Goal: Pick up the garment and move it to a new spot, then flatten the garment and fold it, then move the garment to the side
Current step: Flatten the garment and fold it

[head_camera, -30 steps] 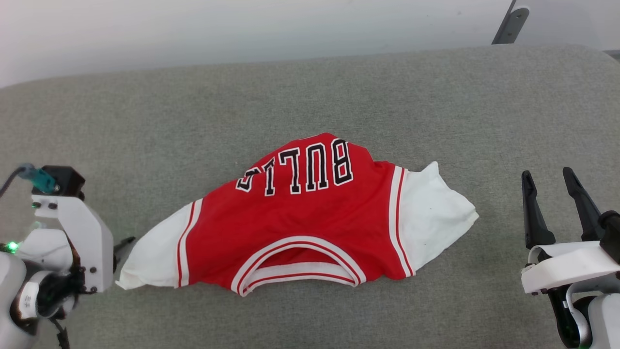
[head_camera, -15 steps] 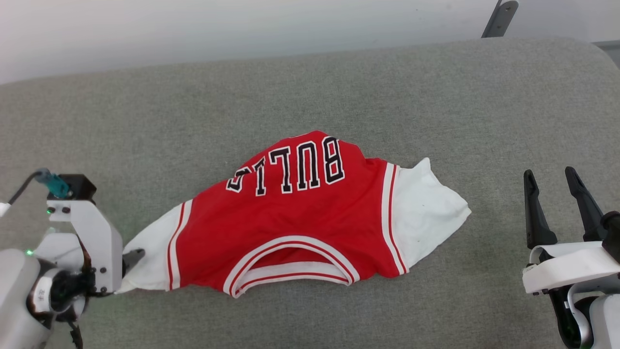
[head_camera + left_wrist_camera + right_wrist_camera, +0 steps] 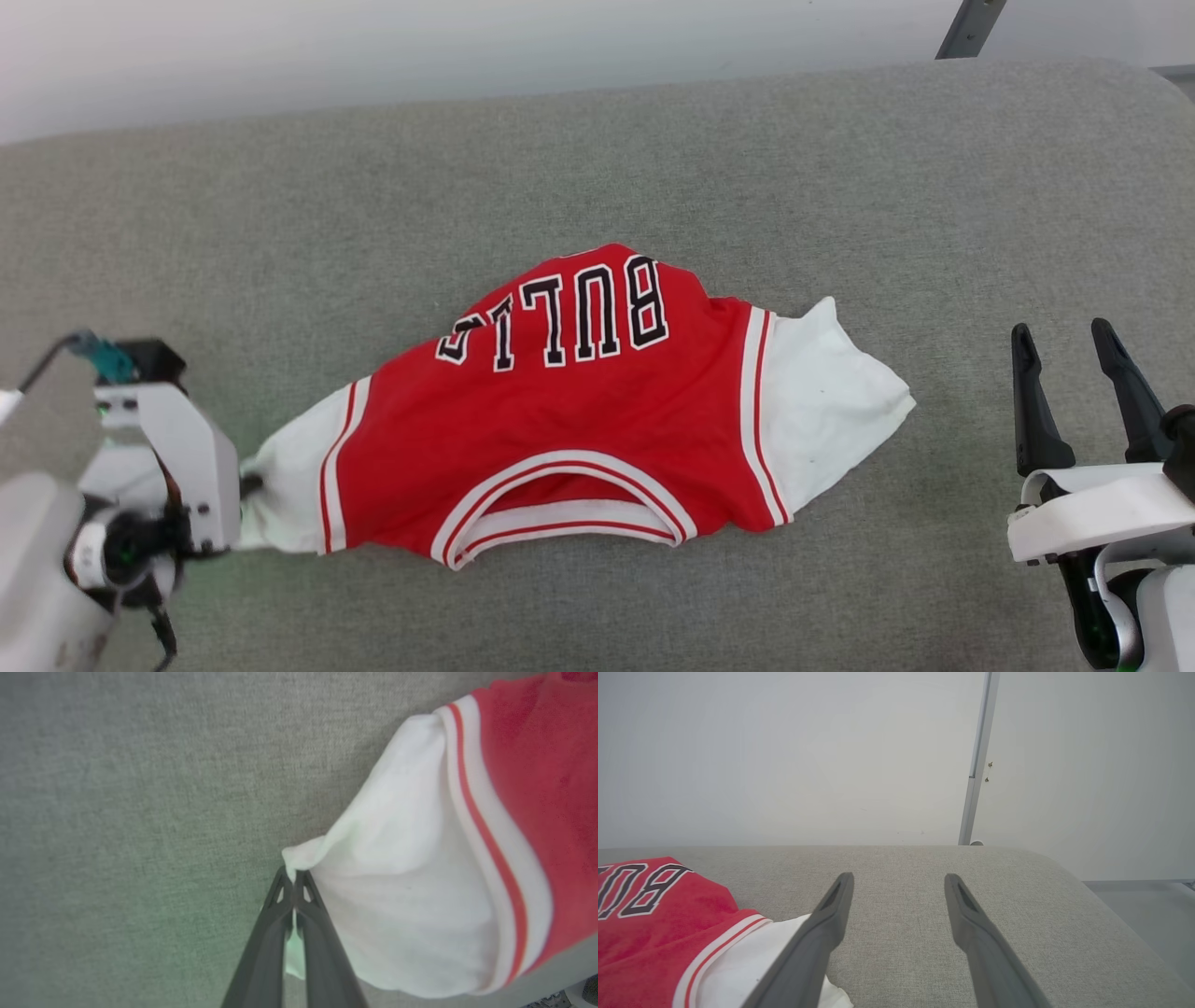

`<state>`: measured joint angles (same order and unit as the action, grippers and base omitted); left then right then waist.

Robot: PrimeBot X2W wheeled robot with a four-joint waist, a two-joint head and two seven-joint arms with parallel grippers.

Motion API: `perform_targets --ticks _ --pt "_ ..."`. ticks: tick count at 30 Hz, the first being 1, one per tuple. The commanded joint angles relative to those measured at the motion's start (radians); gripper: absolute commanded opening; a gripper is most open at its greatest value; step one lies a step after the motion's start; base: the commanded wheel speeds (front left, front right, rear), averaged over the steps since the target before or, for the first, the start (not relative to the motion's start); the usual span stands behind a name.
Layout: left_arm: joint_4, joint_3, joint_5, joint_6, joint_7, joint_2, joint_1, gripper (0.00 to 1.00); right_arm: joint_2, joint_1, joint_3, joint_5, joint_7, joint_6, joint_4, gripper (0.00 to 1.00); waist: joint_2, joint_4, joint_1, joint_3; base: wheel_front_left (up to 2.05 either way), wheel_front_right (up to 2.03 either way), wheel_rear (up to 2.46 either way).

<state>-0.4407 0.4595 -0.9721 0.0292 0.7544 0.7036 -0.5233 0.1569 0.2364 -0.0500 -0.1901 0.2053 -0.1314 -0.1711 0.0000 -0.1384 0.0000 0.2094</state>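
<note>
The garment [image 3: 579, 420], a red jersey shirt with white short sleeves and black "BULLS" lettering, lies rumpled on the middle of the grey fabric-covered bench [image 3: 653, 168]. The left pincer [image 3: 294, 877] is clamped on the tip of one white sleeve. The right pincer [image 3: 1060, 327] stands open, apart from the cloth.

Matt cloth garment [image 3: 560, 420] (red and white jersey).

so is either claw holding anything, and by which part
The left claw is shut on the garment, pinching the outer corner of its white sleeve. The right claw is open and holds nothing.
</note>
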Motion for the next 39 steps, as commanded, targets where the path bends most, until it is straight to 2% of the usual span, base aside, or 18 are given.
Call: perform_targets --ticks 1,6,10,18,24,25,26,27,33,39 --pt "0.002 -0.005 0.004 -0.011 -0.018 0.002 -0.02 0.0 -0.001 0.005 -0.003 -0.005 0.003 0.001 0.002 1.0 0.0 0.001 0.0 0.0 0.0 0.0 0.0" --pt "0.048 -0.005 0.026 -0.031 -0.035 0.015 -0.067 0.0 -0.005 0.003 -0.007 -0.003 0.005 0.001 0.0 1.0 0.0 0.003 0.0 -0.003 0.0 0.0 0.0" --pt "0.153 0.002 0.025 -0.038 -0.013 0.008 -0.102 0.0 -0.007 -0.003 -0.011 -0.003 0.008 0.001 -0.001 1.0 0.0 0.001 0.0 -0.006 0.0 0.0 0.0" --pt "0.445 0.075 -0.043 0.009 0.132 -0.048 -0.055 0.0 -0.017 -0.017 -0.023 -0.006 0.013 0.001 0.004 1.0 0.0 -0.005 0.0 -0.002 0.0 0.0 0.0" --pt "0.532 0.146 -0.022 0.03 0.193 -0.04 0.008 0.0 -0.025 -0.004 -0.022 -0.008 0.015 0.001 -0.001 1.0 0.0 -0.009 0.0 0.011 0.0 0.0 0.0" --pt "0.529 0.152 -0.015 0.026 0.19 -0.036 0.013 0.07 -0.027 -0.002 -0.021 -0.009 0.016 0.001 -0.002 1.0 0.0 -0.01 0.0 0.012 0.0 0.0 0.0" --pt "0.525 0.157 -0.006 0.023 0.183 -0.034 0.016 0.39 -0.028 0.001 -0.019 -0.009 0.017 0.001 -0.003 1.0 0.0 -0.01 0.0 0.013 0.0 0.0 0.0" --pt "0.517 0.158 0.005 0.022 0.175 -0.029 0.017 1.0 -0.029 0.003 -0.019 -0.009 0.018 0.001 -0.004 1.0 0.0 -0.011 0.0 0.014 0.0 0.0 0.0" --pt "0.502 0.13 0.001 0.018 0.154 -0.011 0.0 1.0 -0.029 -0.002 -0.022 -0.007 0.023 0.001 -0.011 1.0 0.0 -0.008 0.0 0.005 0.0 0.0 0.0" --pt "0.52 0.091 -0.01 0.045 0.156 0.024 -0.006 1.0 -0.029 -0.018 -0.021 -0.007 0.025 0.001 -0.011 1.0 0.0 -0.005 0.0 -0.008 0.0 0.0 0.0"
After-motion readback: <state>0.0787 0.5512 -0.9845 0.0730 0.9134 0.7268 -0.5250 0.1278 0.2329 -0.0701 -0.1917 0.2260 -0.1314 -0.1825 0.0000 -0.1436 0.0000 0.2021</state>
